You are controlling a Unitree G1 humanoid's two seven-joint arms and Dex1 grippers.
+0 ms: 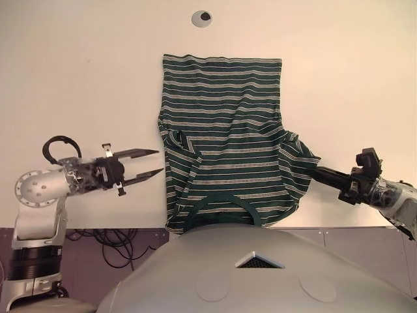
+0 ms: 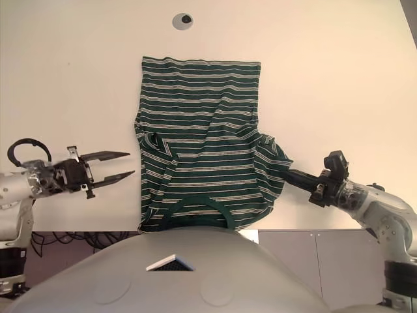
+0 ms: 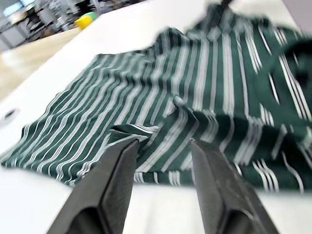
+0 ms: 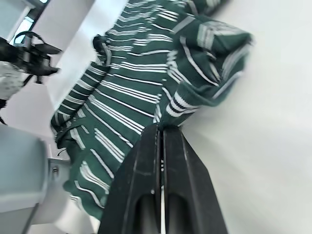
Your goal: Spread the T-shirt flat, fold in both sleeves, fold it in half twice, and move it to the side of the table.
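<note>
A dark green T-shirt (image 1: 225,130) with white stripes lies on the white table (image 1: 78,85), collar (image 1: 221,205) nearest me and hem at the far end. Its left sleeve (image 1: 177,140) is folded in over the body. The right sleeve (image 1: 298,160) bulges out, bunched. My right gripper (image 1: 314,172) is shut on that sleeve's edge (image 4: 178,100), its fingers (image 4: 146,161) pressed together. Just off the shirt's left edge, my left gripper (image 1: 155,163) hovers open with nothing between its fingers (image 3: 119,165); the shirt's folded edge (image 3: 161,122) lies right ahead of it.
A small round grey disc (image 1: 202,18) is set into the table beyond the hem. Bare tabletop stretches on both sides of the shirt. The table's front edge (image 1: 98,227) runs close to me, with cables (image 1: 111,241) hanging below at the left.
</note>
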